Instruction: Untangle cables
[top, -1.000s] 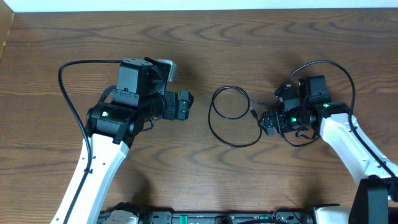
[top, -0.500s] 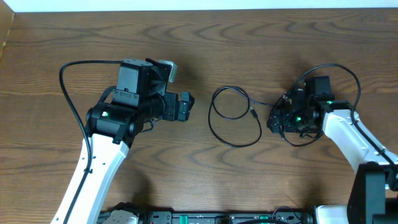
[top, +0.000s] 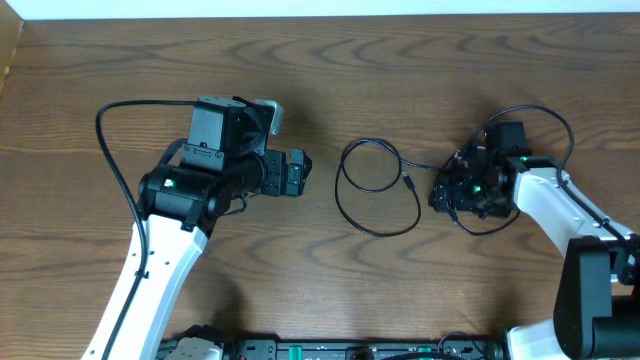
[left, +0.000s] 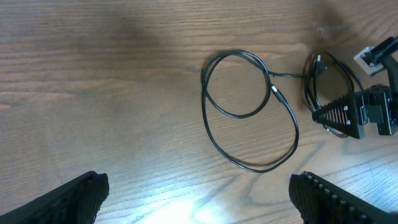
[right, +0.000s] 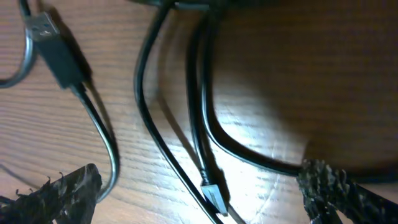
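We watch the right gripper (top: 438, 193), jaws wide and empty, edge back. The black cord (left: 274, 92) stays looped on the table (top: 500, 80) just left of it. Beyond the cord, the left gripper (top: 296, 172) gapes empty. The untangling, we judge, remains undone.

A thin black cord (left: 258, 169) lies flat near the middle of the table (top: 300, 60), wound into two overlapping loops: a smaller round one, and a longer one sagging below it. A plug end (left: 277, 93) with a pale tip rests on the right side, where the loops meet. A strand runs on rightward to a bunch of black cords (left: 309, 93) coiled close together. Seen near, its strands lie side by side — one ends in a small plug (right: 213, 196), and a boxier plug (right: 57, 46) lies apart from it.
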